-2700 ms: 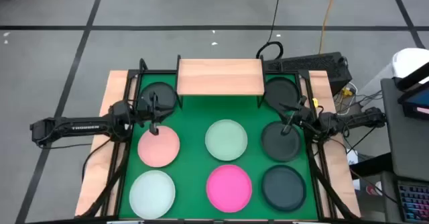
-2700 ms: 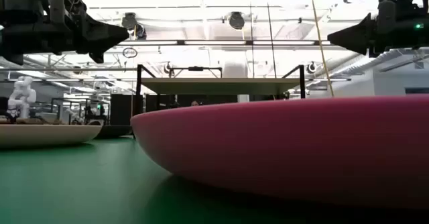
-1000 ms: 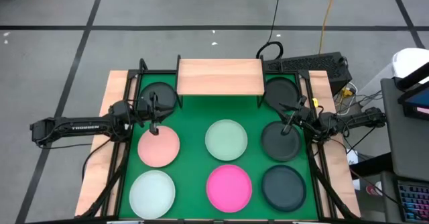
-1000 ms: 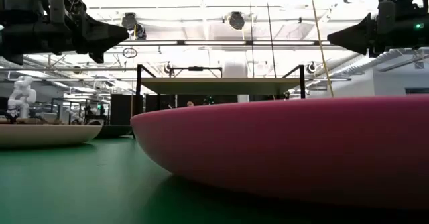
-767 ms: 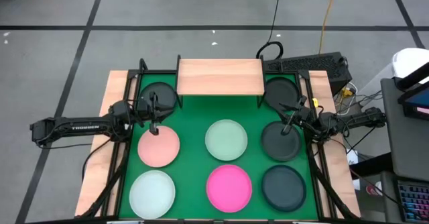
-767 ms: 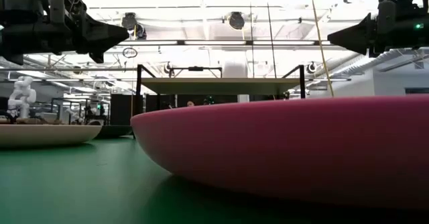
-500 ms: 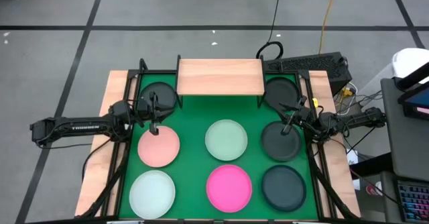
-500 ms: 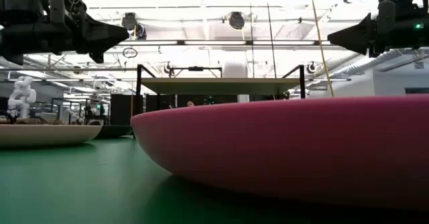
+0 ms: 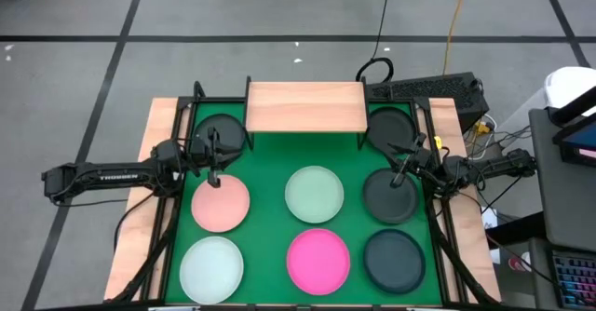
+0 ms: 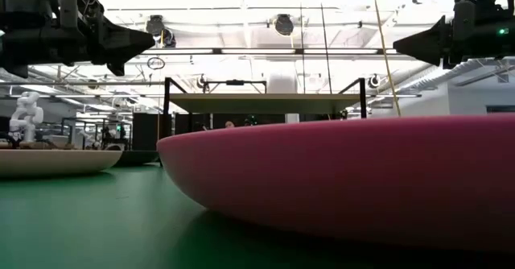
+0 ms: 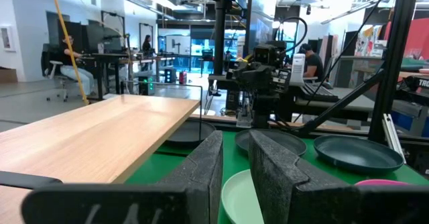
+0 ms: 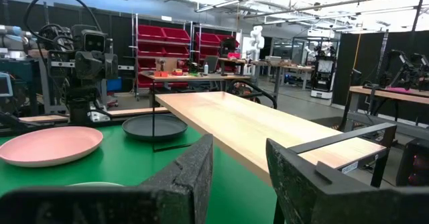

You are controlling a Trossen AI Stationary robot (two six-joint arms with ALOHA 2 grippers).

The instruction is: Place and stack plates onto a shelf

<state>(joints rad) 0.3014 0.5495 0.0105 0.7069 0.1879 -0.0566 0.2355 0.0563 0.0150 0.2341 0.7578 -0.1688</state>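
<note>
Several round plates lie flat on the green mat (image 9: 270, 162): pale pink (image 9: 221, 203), mint green (image 9: 314, 194), whitish (image 9: 211, 265), magenta (image 9: 318, 259) and several dark ones (image 9: 390, 196). The light-wood shelf (image 9: 304, 106) stands on black legs at the mat's far edge, with nothing on it. My left gripper (image 9: 214, 169) hovers over the pale pink plate's far rim, fingers a narrow gap apart (image 11: 236, 153). My right gripper (image 9: 399, 174) hovers over the far rim of a dark plate, open (image 12: 239, 160). Both hang well above the mat in the low view.
Dark plates lie beside the shelf's two ends (image 9: 221, 134) (image 9: 391, 128). Black frame rails run along the mat's left and right sides (image 9: 177, 218). Bare mat lies between the shelf and the mint plate. The magenta plate (image 10: 346, 180) fills the low view's foreground.
</note>
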